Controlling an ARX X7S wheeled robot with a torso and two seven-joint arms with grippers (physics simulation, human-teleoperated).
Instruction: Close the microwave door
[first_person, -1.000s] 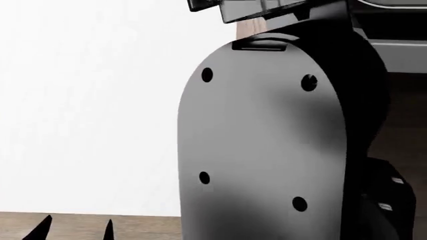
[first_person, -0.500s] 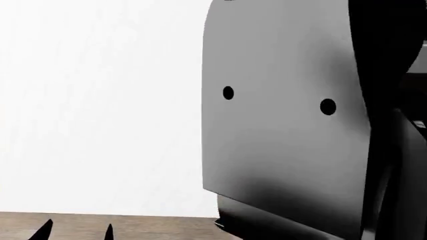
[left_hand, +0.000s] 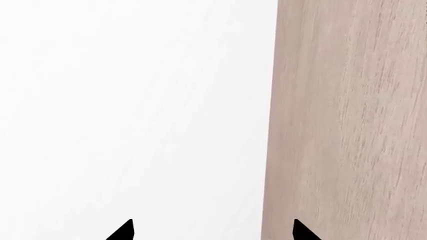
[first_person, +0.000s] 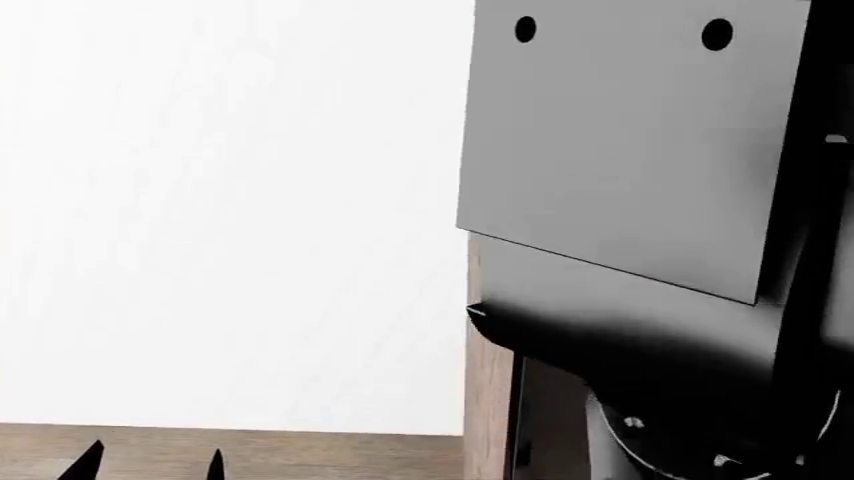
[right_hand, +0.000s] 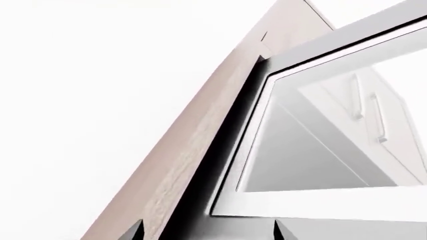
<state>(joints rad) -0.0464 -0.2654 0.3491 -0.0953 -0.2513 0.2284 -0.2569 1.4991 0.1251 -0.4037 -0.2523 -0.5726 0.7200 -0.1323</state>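
Note:
In the right wrist view the microwave door (right_hand: 320, 150) is a mirror-like glass panel with a pale grey frame. It reflects white cabinet fronts with handles. Its grey strip (right_hand: 333, 205) lies just beyond my right gripper (right_hand: 210, 232). That gripper is open with nothing between its grey fingertips (right_hand: 137, 231). Whether they touch the door cannot be told. My left gripper (left_hand: 213, 232) is open and empty, facing a white wall and a wood panel. It also shows low in the head view as my left gripper (first_person: 150, 465). The head view hides the door behind my right arm.
My right arm's big grey and black link (first_person: 627, 150) fills the right of the head view. A light wood cabinet side (left_hand: 347, 120) stands close to the left gripper, and the wood cabinet side (right_hand: 173, 170) runs beside the door. A white wall (first_person: 227, 200) and a brown floor strip (first_person: 334, 455) lie behind.
In the head view my right arm's grey link has risen and shifted right, uncovering a strip of wood panel below it. The left fingertips have stayed put.

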